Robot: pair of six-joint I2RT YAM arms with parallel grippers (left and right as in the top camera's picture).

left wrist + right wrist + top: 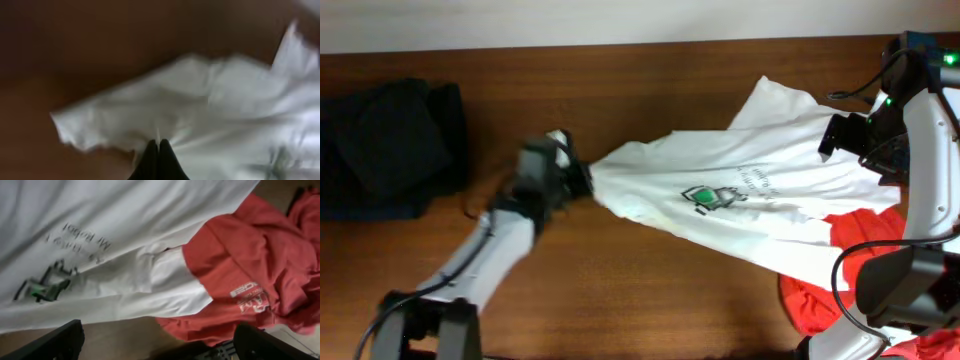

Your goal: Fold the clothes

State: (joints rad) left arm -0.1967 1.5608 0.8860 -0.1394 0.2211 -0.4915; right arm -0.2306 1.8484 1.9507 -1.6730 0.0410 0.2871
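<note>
The white T-shirt (740,195) lies stretched across the table with its green logo (705,197) and dark lettering facing up. My left gripper (575,178) is shut on the shirt's left end; in the left wrist view the closed black fingers (158,147) pinch bunched white cloth (200,110). My right gripper (840,135) hangs above the shirt's right side, open and empty. In the right wrist view its two fingers sit wide apart (160,337) over the shirt (125,225) and its logo (42,287).
A red garment (840,270) lies under the shirt's lower right edge, also in the right wrist view (250,275). A dark garment pile (385,145) sits at the far left. Bare wooden table (650,300) runs along the front.
</note>
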